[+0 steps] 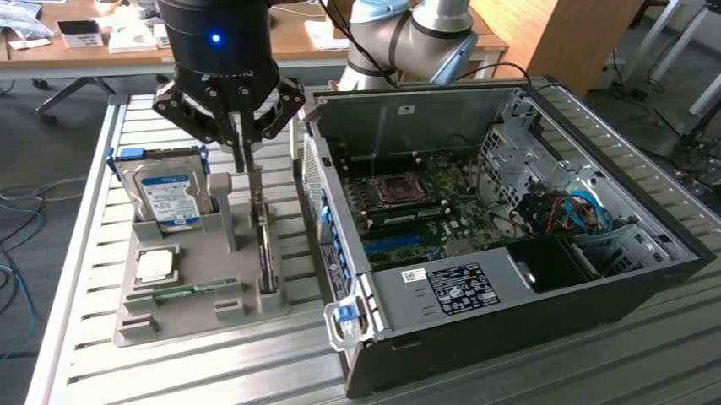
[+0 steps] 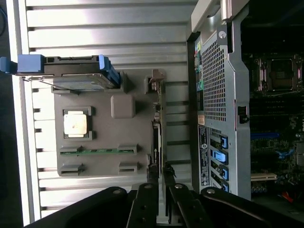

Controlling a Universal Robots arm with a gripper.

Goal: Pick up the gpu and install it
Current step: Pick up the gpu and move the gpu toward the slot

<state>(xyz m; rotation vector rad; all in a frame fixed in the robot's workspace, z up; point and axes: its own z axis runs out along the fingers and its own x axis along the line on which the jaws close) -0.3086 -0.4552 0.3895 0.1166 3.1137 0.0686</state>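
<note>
Claw: black claw (image 1: 243, 159) (image 2: 160, 187), upper left of the exterior view, just over the card; wide or narrow, I cannot tell.
Card: thin green gpu card (image 1: 265, 245) (image 2: 156, 135), on edge in grey plastic holder (image 1: 186, 299) (image 2: 107, 140), left of centre.

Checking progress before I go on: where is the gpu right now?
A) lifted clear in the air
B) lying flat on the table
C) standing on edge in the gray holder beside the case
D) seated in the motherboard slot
C: the gpu stands on edge in the gray holder, with the gripper over it.
</note>
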